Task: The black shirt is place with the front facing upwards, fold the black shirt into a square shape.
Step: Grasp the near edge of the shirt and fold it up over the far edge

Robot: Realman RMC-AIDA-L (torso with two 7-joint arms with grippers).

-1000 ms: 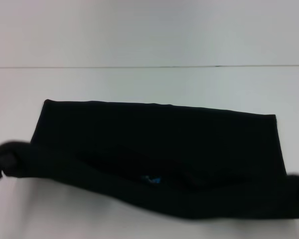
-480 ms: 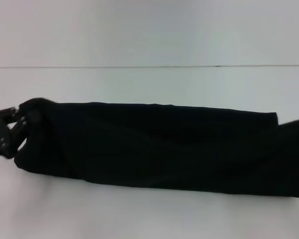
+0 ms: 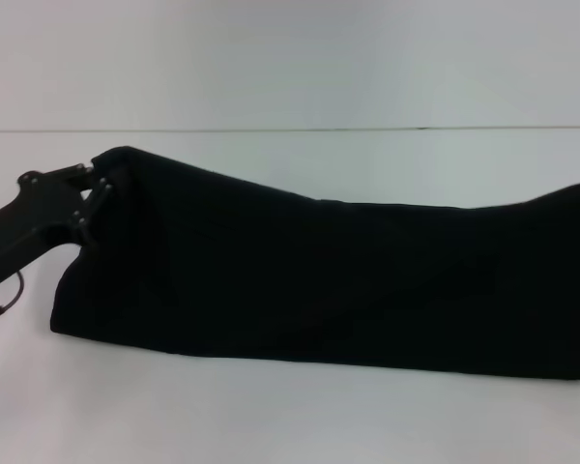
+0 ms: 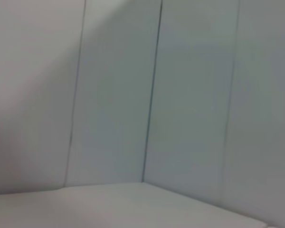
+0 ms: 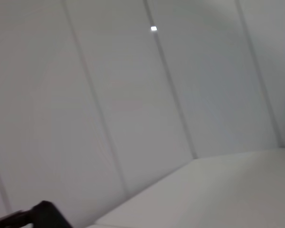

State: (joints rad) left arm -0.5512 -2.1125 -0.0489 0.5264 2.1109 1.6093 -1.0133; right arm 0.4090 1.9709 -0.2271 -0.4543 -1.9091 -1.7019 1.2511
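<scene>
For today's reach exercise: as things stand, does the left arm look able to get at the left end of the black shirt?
Probably yes. In the head view the left pincer is already at the raised left corner of the black shirt, seemingly shut on the cloth, with nothing between them.

We see the black shirt [image 3: 309, 280], plain, no print showing. Left gripper [image 3: 95, 198] black with small silver screws. Table [image 3: 271, 416] white; wall panels [image 4: 194, 95] pale grey.

L end effector [image 3: 99, 198] raised at left, clamped on cloth; R arm out of view.
</scene>
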